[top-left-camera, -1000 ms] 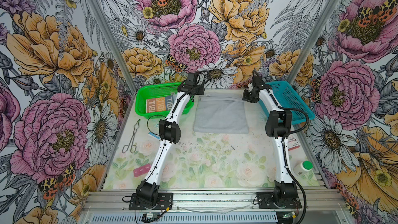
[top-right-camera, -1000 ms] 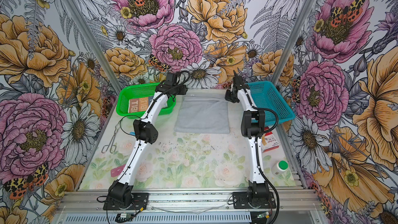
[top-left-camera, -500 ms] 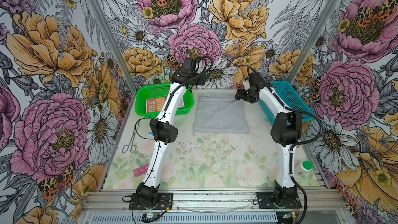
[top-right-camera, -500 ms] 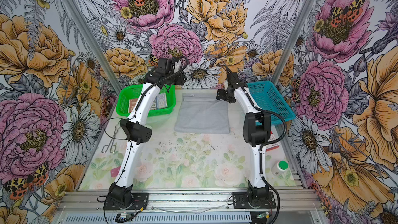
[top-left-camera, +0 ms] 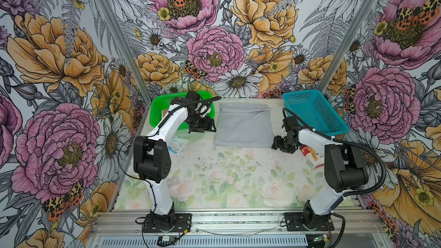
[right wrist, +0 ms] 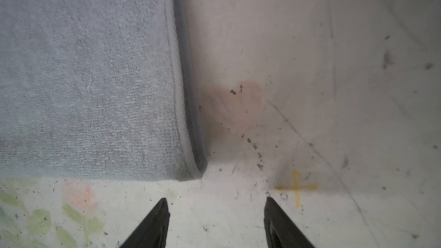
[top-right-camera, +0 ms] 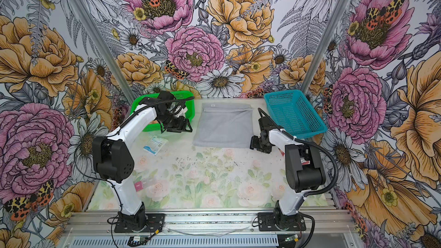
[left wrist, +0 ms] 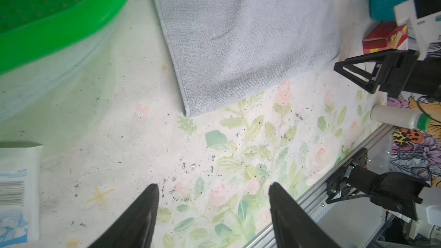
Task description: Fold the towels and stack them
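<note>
While the grey towel (top-left-camera: 241,125) was seen folded flat on the bench (top-left-camera: 214,180), between the green basket (top-left-camera: 155,113) and the teal basket (top-left-camera: 299,91), both pairs of jaws were held apart and empty: the left jaws beside its left edge, the right jaws by its near right corner.

Both arms are drawn back from the far edge of the grey towel (top-left-camera: 242,125), where their end effectors stood a second ago, and now bend sharply at the elbow over the table (top-left-camera: 214,182). The left end effector (top-left-camera: 211,127) now hangs beside the towel's left edge, at the near corner of the green basket (top-left-camera: 156,108), and the right end effector (top-left-camera: 277,143) sits by the towel's near right corner. The left arm's retreat uncovers the white-blue sachet (top-left-camera: 177,143), while the right arm now covers part of the red-white carton (top-left-camera: 310,157).
</note>
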{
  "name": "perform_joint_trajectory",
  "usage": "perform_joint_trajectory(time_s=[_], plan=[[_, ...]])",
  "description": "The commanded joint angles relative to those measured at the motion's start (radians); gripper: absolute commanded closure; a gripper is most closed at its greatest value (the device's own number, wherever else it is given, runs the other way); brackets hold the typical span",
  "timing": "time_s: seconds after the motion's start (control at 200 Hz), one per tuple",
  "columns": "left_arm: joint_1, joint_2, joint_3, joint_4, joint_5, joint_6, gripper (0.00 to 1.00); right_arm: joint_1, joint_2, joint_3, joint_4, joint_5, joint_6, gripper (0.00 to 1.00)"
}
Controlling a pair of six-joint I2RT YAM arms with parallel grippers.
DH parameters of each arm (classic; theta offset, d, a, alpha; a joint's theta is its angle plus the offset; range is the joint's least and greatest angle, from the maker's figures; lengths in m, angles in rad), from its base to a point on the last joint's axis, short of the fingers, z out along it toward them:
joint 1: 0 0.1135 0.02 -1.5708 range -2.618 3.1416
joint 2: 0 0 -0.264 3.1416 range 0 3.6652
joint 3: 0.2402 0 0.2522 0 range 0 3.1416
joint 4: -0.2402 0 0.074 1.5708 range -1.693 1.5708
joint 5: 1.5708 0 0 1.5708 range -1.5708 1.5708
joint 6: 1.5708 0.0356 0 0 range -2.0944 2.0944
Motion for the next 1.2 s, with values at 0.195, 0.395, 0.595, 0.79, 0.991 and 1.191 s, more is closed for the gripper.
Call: perform_joint_trajectory(time_s=[0.195,0.395,0.595,0.79,0.991,1.191], plan=[[0.000,-0.390,-0.503,0.705,-0.095,-0.209,0.01,0.003,0.021,0.037,0.181,-0.040,0.030,0.36],[-0.060,-0.226,-0.633,0.912,-0.209,-0.462,0.29,0.008,0.080,0.049,0.179,-0.043,0.046,0.43],[-0.069,-0.133,-0.621,0.933,-0.180,-0.432,0.40,0.024,0.074,0.028,0.179,-0.048,0.041,0.68],[-0.077,-0.040,-0.578,0.925,-0.160,-0.427,0.42,0.036,0.079,0.012,0.177,-0.050,0.042,0.92],[-0.120,0.033,-0.563,0.896,-0.191,-0.431,0.62,0.047,0.043,-0.037,0.171,-0.044,0.053,1.00],[-0.152,0.035,-0.582,0.845,-0.230,-0.438,0.93,0.049,0.020,-0.097,0.131,-0.041,0.060,1.00]])
